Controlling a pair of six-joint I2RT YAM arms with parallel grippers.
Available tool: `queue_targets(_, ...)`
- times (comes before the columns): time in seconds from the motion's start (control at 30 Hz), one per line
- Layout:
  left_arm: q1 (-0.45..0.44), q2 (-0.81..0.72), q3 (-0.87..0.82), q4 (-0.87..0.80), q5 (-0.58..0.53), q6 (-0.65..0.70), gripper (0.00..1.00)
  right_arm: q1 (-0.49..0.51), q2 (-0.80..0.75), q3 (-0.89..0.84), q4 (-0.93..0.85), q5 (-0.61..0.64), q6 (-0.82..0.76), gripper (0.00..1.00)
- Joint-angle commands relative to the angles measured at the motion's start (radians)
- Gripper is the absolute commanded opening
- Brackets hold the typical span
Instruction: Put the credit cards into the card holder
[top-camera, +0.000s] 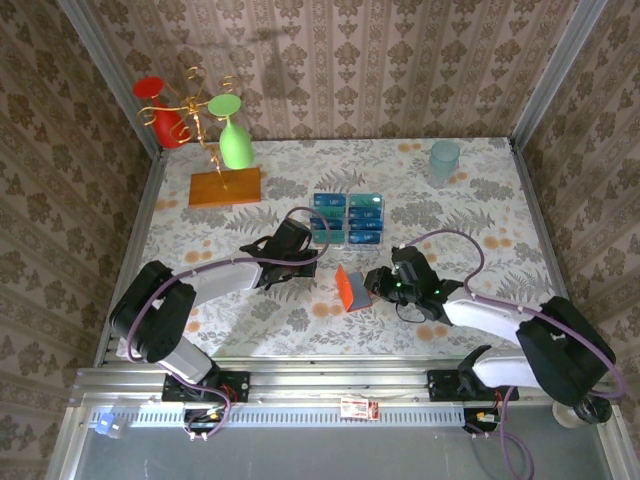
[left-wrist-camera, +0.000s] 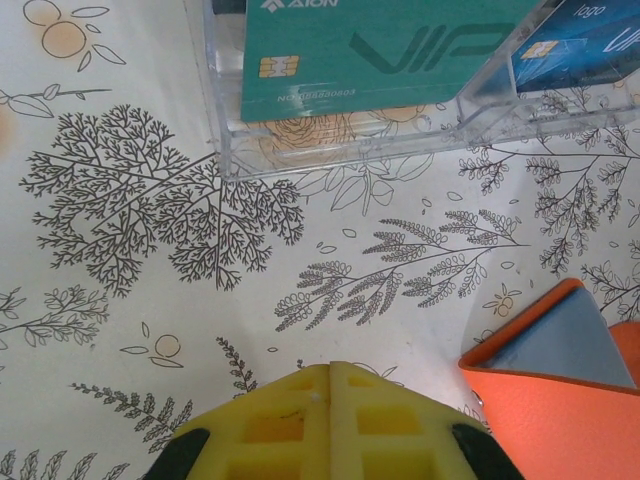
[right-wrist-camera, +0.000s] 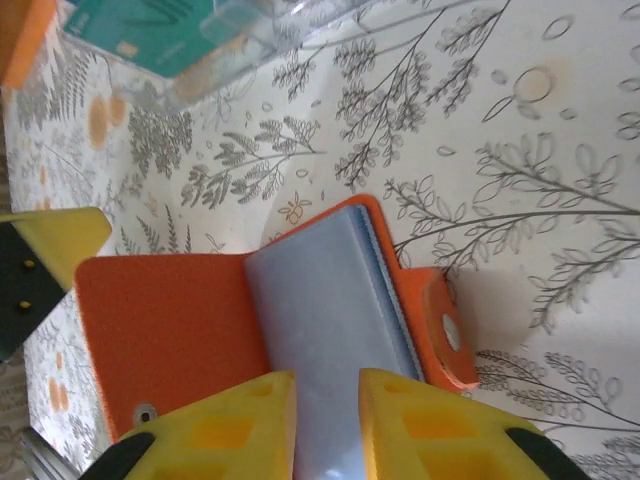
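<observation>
Your left gripper (left-wrist-camera: 330, 385) is shut tight with nothing in it, just near of the clear tray (left-wrist-camera: 228, 160) where the credit cards (left-wrist-camera: 380, 50) lie. The card holder (right-wrist-camera: 170, 320) stands open in the near middle of the tabletop (left-wrist-camera: 150, 300). Your right gripper (right-wrist-camera: 327, 385) has a narrow gap over its grey-blue pages. I cannot tell if it pinches them. If it pushes or slips, the holder may flop shut or slide. The tray wall may also block your left gripper.
</observation>
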Motion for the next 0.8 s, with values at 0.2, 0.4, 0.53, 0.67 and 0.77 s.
queue_targets(0.2, 0.034, -0.031, 0.034, -0.013, 0.016, 0.011, 0.12, 0.131, 0.184, 0.142, 0.070, -0.040, -0.039, 0.20)
queue_targets(0.4, 0.078, -0.106, -0.003, -0.010, 0.050, -0.016, 0.33, 0.180, 0.311, 0.172, 0.134, -0.022, -0.001, 0.16)
queue_targets(0.53, 0.078, -0.123, -0.028, -0.003, 0.074, -0.036, 0.59, 0.186, 0.349, 0.170, 0.154, -0.006, 0.023, 0.15)
queue_targets(0.67, 0.062, -0.122, -0.050, 0.007, 0.086, -0.060, 0.76, 0.185, 0.360, 0.158, 0.170, 0.005, 0.044, 0.14)
queue_targets(0.77, 0.028, -0.119, -0.061, -0.003, 0.070, -0.068, 0.83, 0.185, 0.360, 0.146, 0.180, 0.013, 0.057, 0.14)
